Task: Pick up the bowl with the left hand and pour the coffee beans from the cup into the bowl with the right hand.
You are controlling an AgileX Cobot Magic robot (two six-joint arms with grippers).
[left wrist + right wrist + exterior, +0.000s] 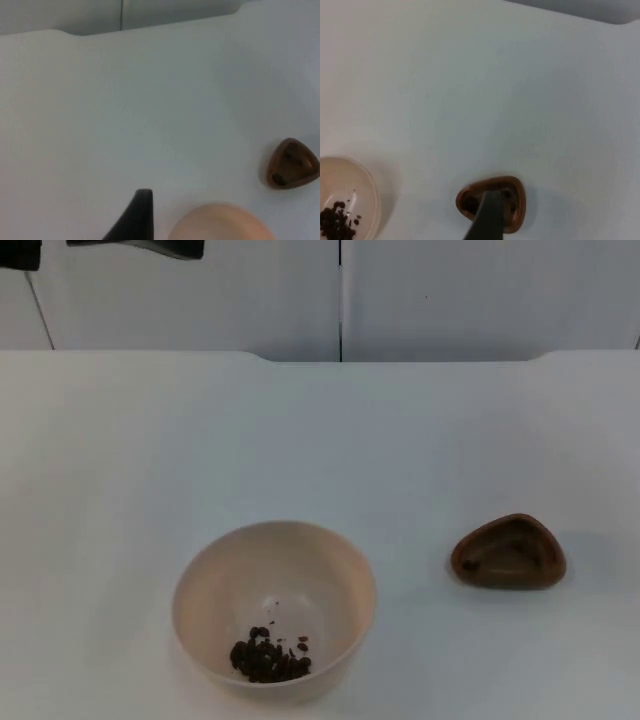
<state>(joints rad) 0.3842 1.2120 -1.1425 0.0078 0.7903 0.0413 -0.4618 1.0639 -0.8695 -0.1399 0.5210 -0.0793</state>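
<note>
The left arm [135, 246] sits high at the table's far left corner. One black fingertip [134, 216] of the left gripper shows; likewise one fingertip [488, 216] of the right gripper.

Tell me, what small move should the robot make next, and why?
Probably none beyond keeping both arms back. The coffee beans already lie in the bowl, which stands on the table. The brown cup stands apart, looking empty except perhaps a bean or two.

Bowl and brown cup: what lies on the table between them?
Nothing: in the top view, bare white table separates the bowl from the brown cup.
</note>
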